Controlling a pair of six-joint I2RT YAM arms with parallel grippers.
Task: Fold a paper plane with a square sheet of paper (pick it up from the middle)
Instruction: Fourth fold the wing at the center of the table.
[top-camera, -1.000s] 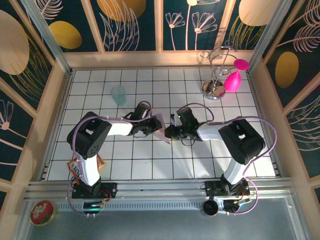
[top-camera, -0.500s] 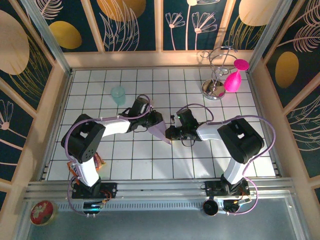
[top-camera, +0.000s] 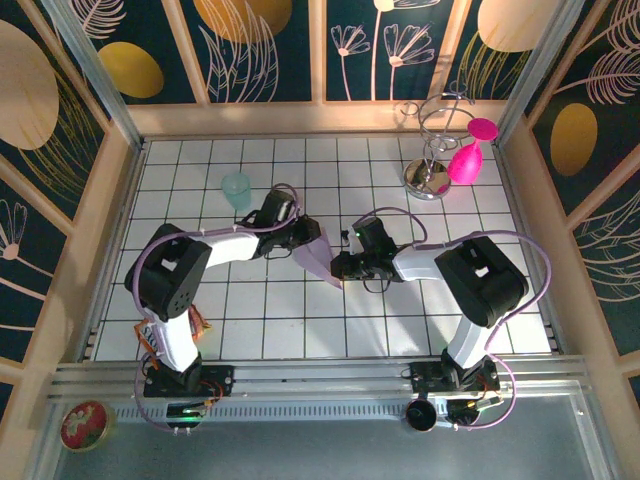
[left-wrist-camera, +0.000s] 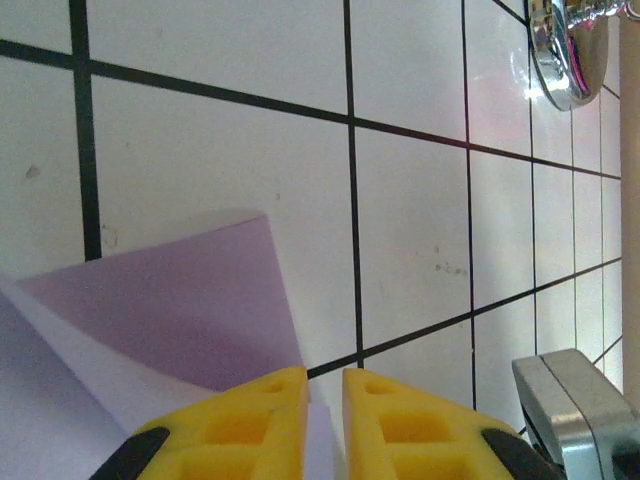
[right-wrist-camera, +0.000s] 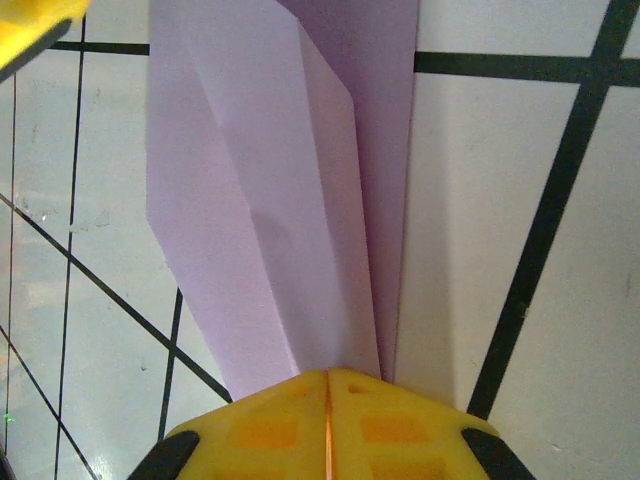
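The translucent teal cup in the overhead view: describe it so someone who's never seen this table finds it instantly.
On the white tiled table, look toward the far left corner. The translucent teal cup stands alone on the tiles. It is see-through and blue-green, unlike the folded pale lilac paper mid-table and the pink bulb by the chrome stand far right.

Body only. My left arm (top-camera: 172, 288) and right arm (top-camera: 482, 280): black joint housings, white link shells. A lilac cable (top-camera: 541, 268) loops along each from base to wrist. The bases are black, at 7 and 5 o'clock in the top view. My left fingers (left-wrist-camera: 235, 425) are yellow plastic with moulded rectangular pockets and black outer shoulders. My right fingers (right-wrist-camera: 255, 432) match.
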